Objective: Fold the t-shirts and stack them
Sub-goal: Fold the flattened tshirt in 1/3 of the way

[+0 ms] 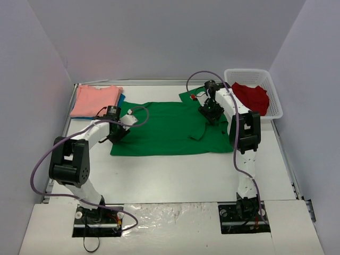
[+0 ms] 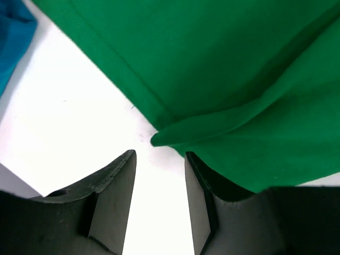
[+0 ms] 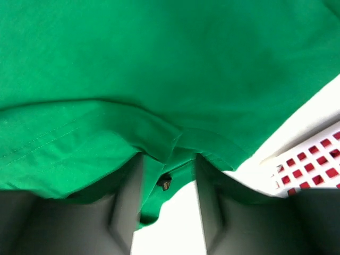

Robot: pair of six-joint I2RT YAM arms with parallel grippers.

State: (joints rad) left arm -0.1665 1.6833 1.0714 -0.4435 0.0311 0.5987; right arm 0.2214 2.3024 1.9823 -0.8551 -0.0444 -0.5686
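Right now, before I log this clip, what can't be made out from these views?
1. Teal-blue shirt: left wrist view, cut by the edge; top view, mostly under the salmon-pink shirt.
2. Red shirt: top view, bunched in the basket, too small to judge folds.

Robot lab cell: white table, plain grey enclosure walls, left arm, right arm bolted at edge.
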